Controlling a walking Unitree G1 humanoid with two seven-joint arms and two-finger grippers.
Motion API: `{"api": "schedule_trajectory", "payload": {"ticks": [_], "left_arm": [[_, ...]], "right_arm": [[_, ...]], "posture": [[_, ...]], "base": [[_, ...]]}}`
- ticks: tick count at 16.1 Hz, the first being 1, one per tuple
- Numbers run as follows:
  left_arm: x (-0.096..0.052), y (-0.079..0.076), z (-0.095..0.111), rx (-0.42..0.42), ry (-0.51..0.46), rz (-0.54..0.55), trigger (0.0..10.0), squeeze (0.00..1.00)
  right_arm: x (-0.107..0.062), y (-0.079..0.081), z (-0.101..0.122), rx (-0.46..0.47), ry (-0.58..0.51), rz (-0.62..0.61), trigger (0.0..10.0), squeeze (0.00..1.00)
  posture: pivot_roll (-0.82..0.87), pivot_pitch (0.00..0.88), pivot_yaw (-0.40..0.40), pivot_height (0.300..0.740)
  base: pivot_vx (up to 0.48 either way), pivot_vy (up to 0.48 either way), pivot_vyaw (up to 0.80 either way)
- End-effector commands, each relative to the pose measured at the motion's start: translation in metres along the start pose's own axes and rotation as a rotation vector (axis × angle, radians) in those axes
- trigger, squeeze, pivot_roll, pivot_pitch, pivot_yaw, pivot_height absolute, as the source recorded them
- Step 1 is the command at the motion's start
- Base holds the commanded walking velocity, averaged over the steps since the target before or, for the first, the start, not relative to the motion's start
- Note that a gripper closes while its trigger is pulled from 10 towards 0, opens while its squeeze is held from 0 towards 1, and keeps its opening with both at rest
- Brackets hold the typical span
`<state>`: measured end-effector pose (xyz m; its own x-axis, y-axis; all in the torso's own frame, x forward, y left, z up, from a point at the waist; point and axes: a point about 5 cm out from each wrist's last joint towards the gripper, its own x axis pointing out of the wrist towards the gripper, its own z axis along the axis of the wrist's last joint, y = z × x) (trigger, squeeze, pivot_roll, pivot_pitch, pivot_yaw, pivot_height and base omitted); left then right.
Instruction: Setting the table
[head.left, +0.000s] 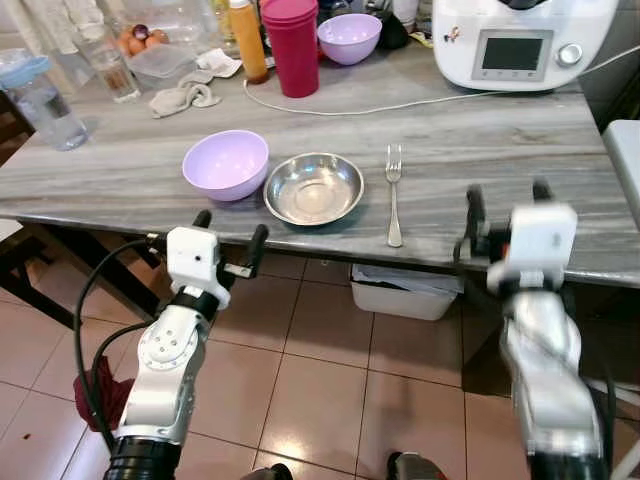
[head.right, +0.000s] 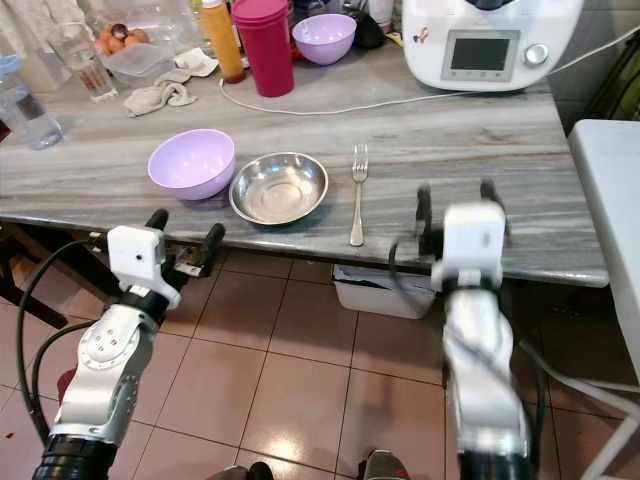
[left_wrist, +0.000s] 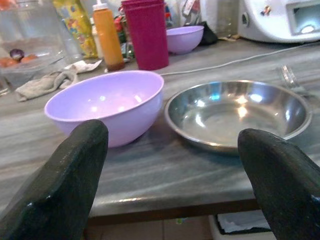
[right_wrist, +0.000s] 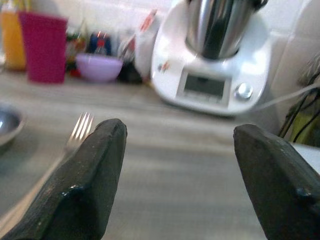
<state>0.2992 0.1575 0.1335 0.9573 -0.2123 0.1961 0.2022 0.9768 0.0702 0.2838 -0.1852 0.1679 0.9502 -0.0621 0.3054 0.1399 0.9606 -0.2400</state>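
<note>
A lilac bowl (head.left: 226, 162) sits near the front edge of the grey wooden table (head.left: 500, 140). A shallow steel bowl (head.left: 313, 187) lies just to its right, and a fork (head.left: 394, 195) lies right of that, tines away from me. My left gripper (head.left: 230, 230) hangs open at the table's front edge, below the lilac bowl, with nothing between its fingers (left_wrist: 65, 180). Over the table edge right of the fork, my right gripper (head.left: 505, 203) is open and empty too. The fork (right_wrist: 75, 137) lies beside its left finger.
At the back stand a magenta tumbler (head.left: 291, 45), an orange bottle (head.left: 247, 40), a second lilac bowl (head.left: 349, 37), a white kitchen machine (head.left: 520, 40) with a cable (head.left: 400, 105), a cloth (head.left: 185, 97) and a water bottle (head.left: 40, 100). A white bin (head.left: 405, 292) sits under the table.
</note>
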Motion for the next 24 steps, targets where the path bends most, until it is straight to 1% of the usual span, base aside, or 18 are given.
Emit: {"api": "schedule_trajectory", "payload": {"ticks": [1,2,4,6,7,8,9,10,11,12,14,15,17,18,22,24], "left_arm": [[-0.007,0.008,-0.006,0.017,0.025,0.044,10.0,0.00],[-0.010,0.010,-0.008,0.026,0.032,0.071,10.0,0.00],[-0.017,0.014,-0.014,0.041,0.062,0.096,10.0,0.00],[-0.022,0.017,-0.019,0.044,0.082,0.102,10.0,0.00],[-0.025,0.017,-0.021,0.046,0.096,0.099,10.0,0.00],[-0.026,0.017,-0.023,0.028,0.110,0.092,10.0,0.00],[-0.029,0.013,-0.025,-0.012,0.134,0.076,10.0,0.00],[-0.031,0.013,-0.025,-0.021,0.136,0.079,10.0,0.00],[-0.033,0.013,-0.026,-0.034,0.141,0.087,10.0,0.00],[-0.036,0.014,-0.025,-0.016,0.139,0.105,10.0,0.00],[-0.041,0.015,-0.028,-0.006,0.163,0.147,10.0,0.00],[-0.042,0.013,-0.030,-0.009,0.169,0.145,10.0,0.00],[-0.039,0.008,-0.030,-0.016,0.175,0.129,10.0,0.00],[-0.035,0.006,-0.029,-0.006,0.177,0.125,10.0,0.00],[-0.028,0.004,-0.028,-0.002,0.177,0.125,10.0,0.00],[-0.026,0.002,-0.028,-0.003,0.179,0.126,10.0,0.00]], "right_arm": [[-0.008,0.002,0.003,0.016,0.010,-0.004,10.0,1.00],[-0.017,0.003,0.004,0.012,0.023,0.007,10.0,1.00],[-0.028,0.004,0.006,0.006,0.042,0.037,10.0,1.00],[-0.034,0.003,0.006,0.031,0.071,0.039,10.0,1.00],[-0.037,0.005,0.010,0.030,0.066,0.061,10.0,1.00],[-0.039,0.007,0.012,0.026,0.060,0.071,10.0,1.00],[-0.043,0.012,0.013,0.012,0.060,0.089,10.0,1.00],[-0.044,0.015,0.014,0.020,0.061,0.100,10.0,1.00],[-0.044,0.018,0.016,0.026,0.062,0.096,10.0,0.76],[-0.042,0.021,0.015,0.068,0.082,0.065,10.0,0.00],[-0.040,0.028,0.016,0.088,0.084,0.057,10.0,0.00],[-0.039,0.030,0.016,0.110,0.082,0.063,10.0,0.00],[-0.038,0.033,0.017,0.104,0.081,0.089,10.0,0.00],[-0.035,0.034,0.014,0.107,0.092,0.091,10.0,0.00],[-0.030,0.035,0.012,0.121,0.103,0.087,10.0,0.00],[-0.029,0.038,0.013,0.126,0.096,0.103,10.0,0.00]], "posture": [[-0.23,0.130,0.137,0.740],[-0.23,0.126,0.139,0.740],[-0.24,0.119,0.149,0.740],[-0.24,0.114,0.157,0.740],[-0.24,0.113,0.158,0.740],[-0.24,0.111,0.158,0.740],[-0.23,0.112,0.148,0.740],[-0.22,0.113,0.140,0.740],[-0.22,0.113,0.137,0.740],[-0.21,0.116,0.120,0.740],[-0.20,0.117,0.116,0.740],[-0.21,0.118,0.113,0.740],[-0.22,0.116,0.114,0.740],[-0.22,0.115,0.115,0.740],[-0.22,0.110,0.111,0.740],[-0.22,0.112,0.109,0.740]], "base": [[0.000,0.000,0.00],[0.000,0.000,0.00],[0.000,0.000,0.00],[0.000,0.000,0.00],[0.000,0.000,0.00],[0.000,0.000,0.00],[0.000,0.000,0.00],[0.000,0.000,0.00],[0.000,0.000,0.00],[0.000,0.000,0.00],[0.000,0.000,0.00],[0.000,0.000,0.00],[0.000,0.000,0.00],[0.000,0.000,0.00],[0.000,0.000,-0.74],[0.000,0.000,0.00]]}}
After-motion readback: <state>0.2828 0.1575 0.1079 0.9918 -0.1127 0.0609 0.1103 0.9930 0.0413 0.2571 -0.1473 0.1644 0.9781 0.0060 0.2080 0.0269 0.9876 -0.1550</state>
